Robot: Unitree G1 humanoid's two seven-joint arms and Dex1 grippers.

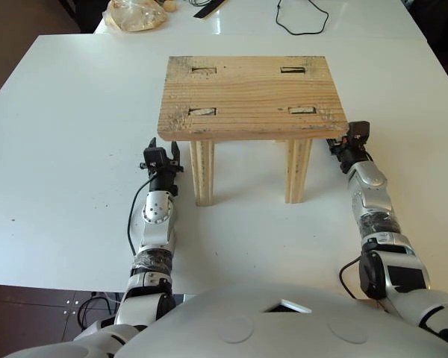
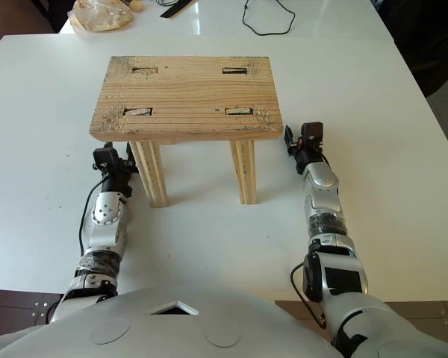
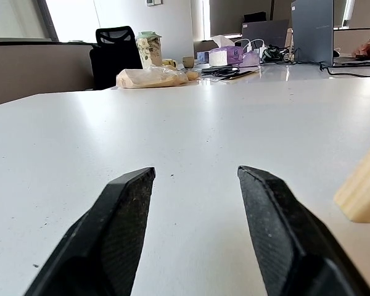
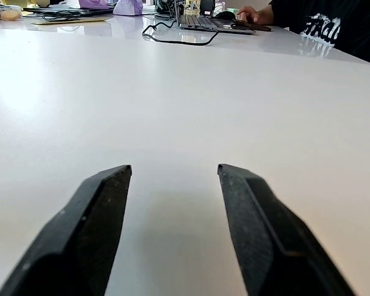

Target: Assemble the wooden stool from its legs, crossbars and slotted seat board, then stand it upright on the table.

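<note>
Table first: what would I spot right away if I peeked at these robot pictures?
A wooden stool stands upright in the middle of the white table, with four slots in its seat. The left gripper and the right gripper lie low on the table, one at each side of the stool, both open and holding nothing.

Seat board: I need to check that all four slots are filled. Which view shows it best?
Left eye view: the seat board is seen whole from above, with all four slots visible. The right eye view shows the same. The left wrist view catches a wood corner, which part unclear; the right wrist view faces the table.
</note>
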